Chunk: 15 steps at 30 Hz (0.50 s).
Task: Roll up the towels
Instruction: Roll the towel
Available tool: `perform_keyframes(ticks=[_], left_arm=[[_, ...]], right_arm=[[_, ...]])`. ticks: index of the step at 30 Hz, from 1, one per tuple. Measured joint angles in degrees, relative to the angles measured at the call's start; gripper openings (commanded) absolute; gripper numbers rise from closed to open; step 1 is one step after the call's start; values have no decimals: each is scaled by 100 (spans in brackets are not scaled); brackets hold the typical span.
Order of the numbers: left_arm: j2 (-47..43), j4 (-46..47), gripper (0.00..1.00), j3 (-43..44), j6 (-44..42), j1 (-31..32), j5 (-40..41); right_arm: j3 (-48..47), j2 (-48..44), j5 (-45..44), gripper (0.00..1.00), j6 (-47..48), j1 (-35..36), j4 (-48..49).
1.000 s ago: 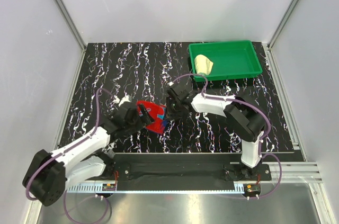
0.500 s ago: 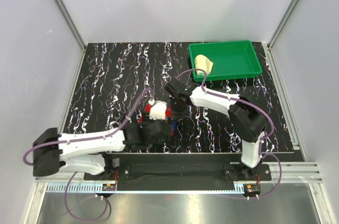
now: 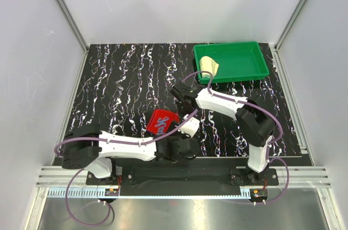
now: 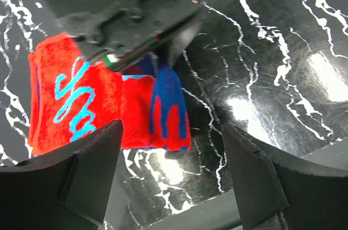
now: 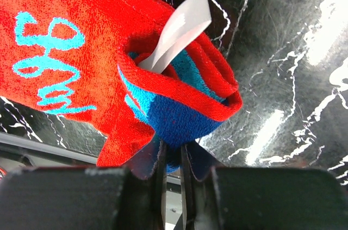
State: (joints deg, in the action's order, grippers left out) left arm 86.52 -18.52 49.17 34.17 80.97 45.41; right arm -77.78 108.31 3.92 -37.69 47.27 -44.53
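We observe the right gripper (image 5: 173, 159) clamped on the red towel (image 5: 76, 39), the left gripper (image 4: 169, 135) spread apart near it.

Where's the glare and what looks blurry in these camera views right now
Left wrist: white glare patches on the glossy table, left tool's fingers soft. Right wrist: glare at right, red towel sharp, right tool's fingers dark and blurred. Top external: even light, sharp.

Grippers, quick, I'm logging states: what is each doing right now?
Left gripper: open, holding nothing.
Right gripper: closed on the red towel.
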Motion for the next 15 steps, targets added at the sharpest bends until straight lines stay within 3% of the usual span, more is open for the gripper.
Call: perform_keyframes(ticks=[10,15], left_arm=[[472,632,57,-2,-179,31,-138],[911,675,56,-2,-155,31,-136]], right_arm=[[-42,-170,4,13,39,0,-85],[-42,-232,9,13,44,0,-120]])
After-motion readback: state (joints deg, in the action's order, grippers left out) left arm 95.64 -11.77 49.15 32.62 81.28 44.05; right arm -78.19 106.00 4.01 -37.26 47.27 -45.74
